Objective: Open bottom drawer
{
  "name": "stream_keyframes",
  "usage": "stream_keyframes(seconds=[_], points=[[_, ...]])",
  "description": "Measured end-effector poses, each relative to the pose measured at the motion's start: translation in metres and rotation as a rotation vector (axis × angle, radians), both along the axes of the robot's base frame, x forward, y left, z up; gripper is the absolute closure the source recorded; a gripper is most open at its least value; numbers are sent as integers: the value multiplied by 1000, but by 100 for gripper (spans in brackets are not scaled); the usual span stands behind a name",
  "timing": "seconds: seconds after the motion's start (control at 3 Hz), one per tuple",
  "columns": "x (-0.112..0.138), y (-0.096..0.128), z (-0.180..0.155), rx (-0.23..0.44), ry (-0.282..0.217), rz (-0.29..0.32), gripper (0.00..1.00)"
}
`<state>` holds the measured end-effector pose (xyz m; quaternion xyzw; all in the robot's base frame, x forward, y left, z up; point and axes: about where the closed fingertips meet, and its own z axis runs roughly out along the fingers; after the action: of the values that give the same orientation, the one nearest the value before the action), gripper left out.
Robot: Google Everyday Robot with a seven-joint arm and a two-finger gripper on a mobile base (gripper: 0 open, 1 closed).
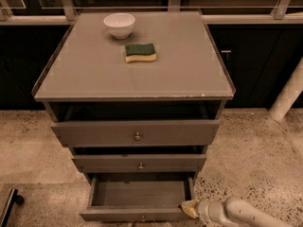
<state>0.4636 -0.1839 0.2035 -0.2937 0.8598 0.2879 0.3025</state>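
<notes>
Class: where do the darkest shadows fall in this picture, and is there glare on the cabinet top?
Camera view: dim overhead light; the cabinet top shows only a soft sheen near the white bowl; the darkest shadow fills the gap beneath it; the open bottom drawer is dimly lit inside; the gripper at its front right corner catches light.

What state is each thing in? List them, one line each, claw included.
bottom drawer: pulled out, inside showing
middle drawer: looks closed
top drawer: looks closed
bowl: upright on the cabinet top
sponge: lying flat, green side up
claw: low, at the bottom drawer's right front corner
</notes>
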Motion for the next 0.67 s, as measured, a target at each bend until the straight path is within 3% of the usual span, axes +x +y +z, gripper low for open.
stream_keyframes(seconds=[0.33, 0.67], points=[[9, -6, 17, 32, -68, -44, 100], [29, -23, 57, 56, -231, -165, 100]])
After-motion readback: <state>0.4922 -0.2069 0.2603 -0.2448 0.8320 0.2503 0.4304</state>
